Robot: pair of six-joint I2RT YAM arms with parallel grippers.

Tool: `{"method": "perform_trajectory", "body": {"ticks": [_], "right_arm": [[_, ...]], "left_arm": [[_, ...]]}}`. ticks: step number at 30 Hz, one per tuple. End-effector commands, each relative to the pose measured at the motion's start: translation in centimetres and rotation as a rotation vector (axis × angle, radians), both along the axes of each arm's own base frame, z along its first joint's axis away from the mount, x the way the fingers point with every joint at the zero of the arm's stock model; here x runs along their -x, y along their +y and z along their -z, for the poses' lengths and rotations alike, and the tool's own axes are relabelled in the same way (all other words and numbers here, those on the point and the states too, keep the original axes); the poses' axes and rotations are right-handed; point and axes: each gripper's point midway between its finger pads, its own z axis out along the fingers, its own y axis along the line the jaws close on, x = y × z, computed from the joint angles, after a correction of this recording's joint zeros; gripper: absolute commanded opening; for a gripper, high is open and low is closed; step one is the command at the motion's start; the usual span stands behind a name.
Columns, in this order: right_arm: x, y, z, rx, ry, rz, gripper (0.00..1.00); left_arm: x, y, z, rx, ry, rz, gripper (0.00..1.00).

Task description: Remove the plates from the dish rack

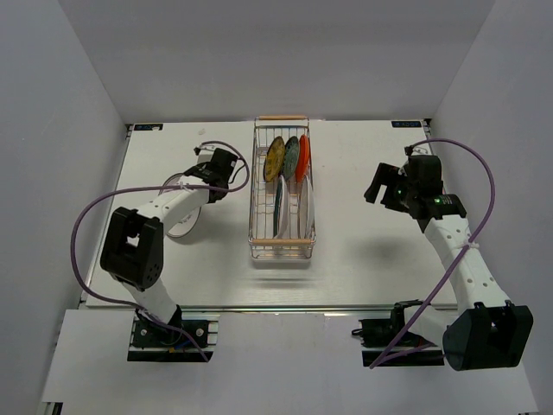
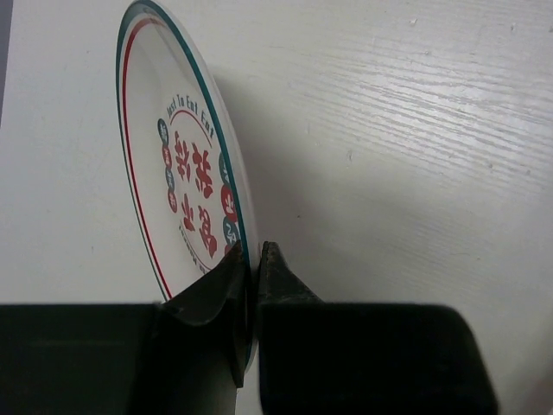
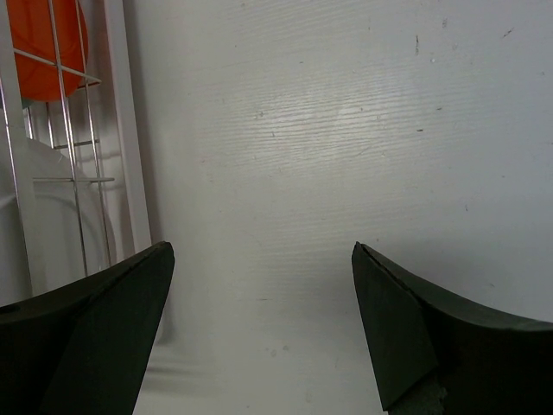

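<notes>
The red-marked plate (image 2: 186,173) was pinched at its rim by the left tool (image 2: 251,259), probably best tipped flat onto the desk (image 2: 406,156) before release; the right tool (image 3: 259,285) was held open.

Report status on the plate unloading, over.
Left end effector shut on red-marked plate, left of dish rack. Right end effector open, empty. Other plates in rack. Nothing blocking.

White wood-grain table (image 1: 371,259), plain pale grey walls (image 1: 285,52) on three sides, soft even light
</notes>
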Motion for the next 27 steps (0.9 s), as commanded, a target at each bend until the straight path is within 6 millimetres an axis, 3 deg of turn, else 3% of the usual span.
{"method": "perform_trajectory", "body": {"ticks": [1, 2, 3, 4, 12, 17, 21, 24, 25, 27], "right_arm": [[-0.6, -0.1, -1.5, 0.004, -0.031, 0.004, 0.89], [-0.6, -0.1, -1.6, 0.003, -0.029, 0.006, 0.89], [-0.6, 0.0, -1.6, 0.004, -0.031, 0.002, 0.89], [-0.7, -0.7, -1.6, 0.021, -0.033, 0.033, 0.89], [-0.5, -0.6, -1.4, 0.021, -0.028, 0.032, 0.89], [-0.4, -0.7, -1.5, 0.023, -0.028, 0.036, 0.89], [-0.4, -0.7, -1.7, 0.023, -0.033, 0.036, 0.89], [-0.3, -0.7, -1.9, 0.022, -0.039, 0.039, 0.89], [-0.2, -0.8, -1.8, 0.021, -0.034, 0.039, 0.89], [-0.1, -0.7, -2.0, 0.02, -0.043, 0.036, 0.89]], "left_arm": [[-1.6, -0.5, -0.3, 0.014, -0.031, 0.007, 0.05], [-1.5, -0.5, 0.5, 0.006, -0.006, 0.003, 0.15], [-1.6, -0.2, 0.8, 0.005, 0.004, -0.009, 0.18], [-1.5, -0.3, 1.2, 0.013, 0.014, -0.012, 0.2], [-1.5, -1.1, 3.5, 0.044, 0.063, -0.019, 0.34], [-1.5, -1.5, 3.4, 0.068, 0.062, -0.01, 0.45], [-1.4, -1.6, 3.1, 0.08, 0.061, -0.008, 0.47], [-1.3, -1.8, 2.4, 0.091, 0.064, -0.012, 0.57], [-1.3, -1.8, 2.2, 0.092, 0.063, -0.011, 0.64], [-1.4, -2.0, 1.3, 0.111, 0.05, -0.01, 0.66]]}}
